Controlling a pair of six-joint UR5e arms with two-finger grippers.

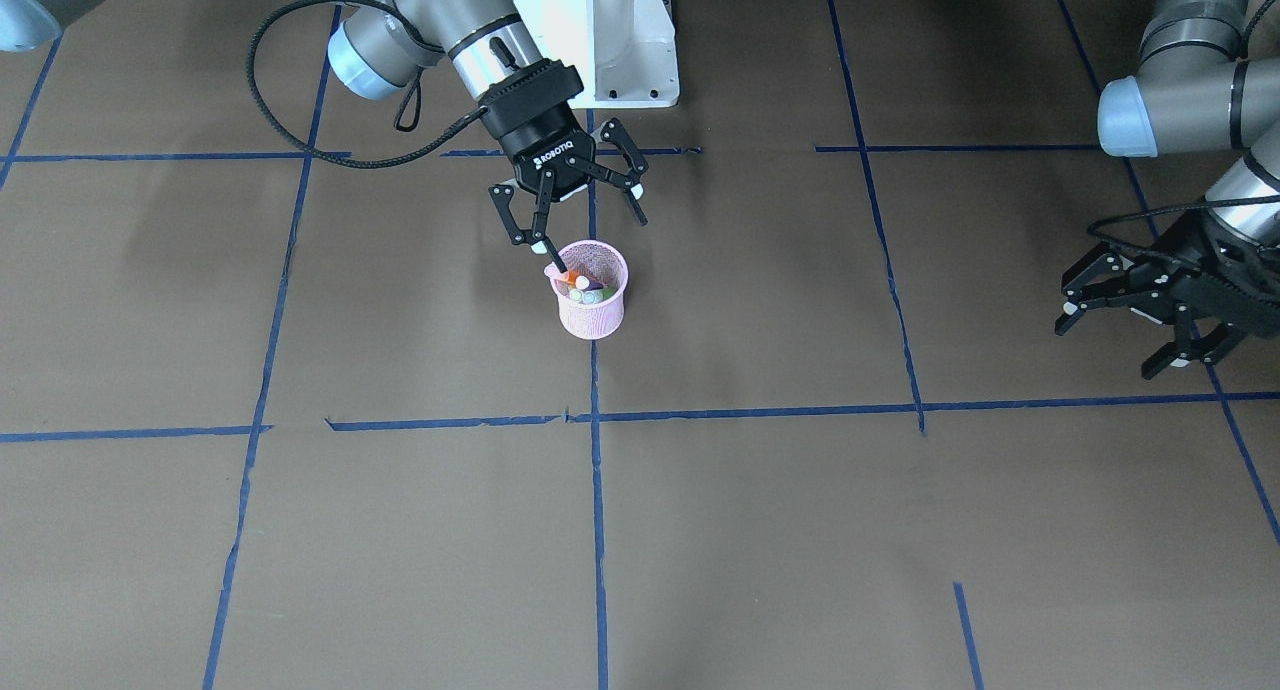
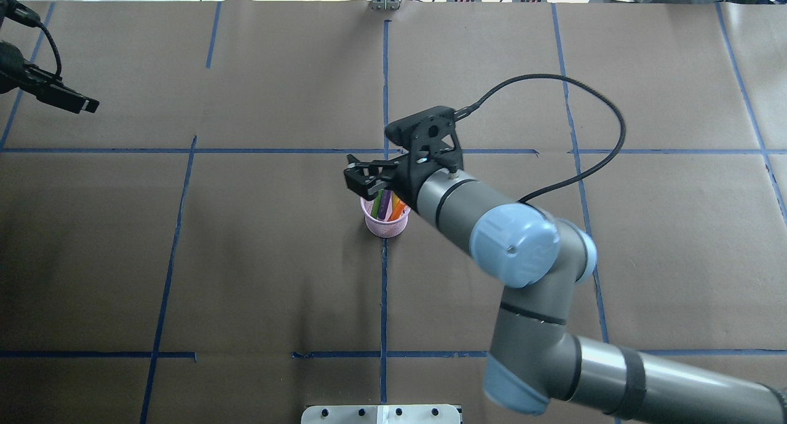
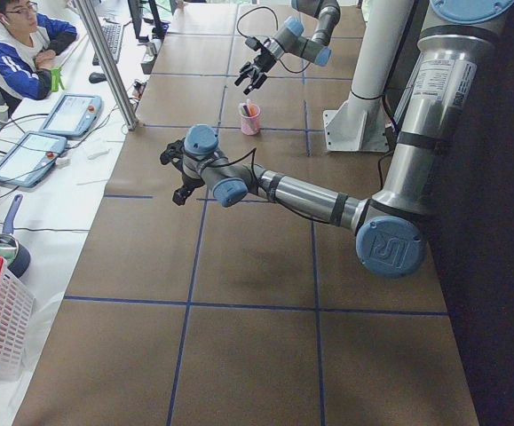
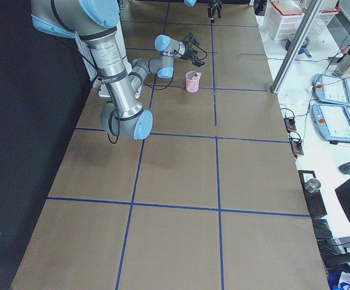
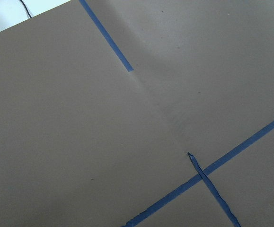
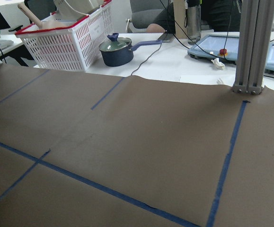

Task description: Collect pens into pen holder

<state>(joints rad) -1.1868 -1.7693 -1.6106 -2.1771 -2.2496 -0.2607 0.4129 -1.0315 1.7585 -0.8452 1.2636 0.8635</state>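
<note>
Inside the pink mesh pen holder (image 1: 592,315) stand four pens (image 1: 583,288) — right claw (image 1: 592,232) spread wide.

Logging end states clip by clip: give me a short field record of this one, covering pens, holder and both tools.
pens: four (orange, purple, green, yellow), all standing in the holder
holder: pink mesh cup, upright
right tool: open, holds nothing, close over the holder; cannot tell if a finger touches the rim
left tool: open, empty, far off to the side
loose pens: none in view
task state: looks done
</note>
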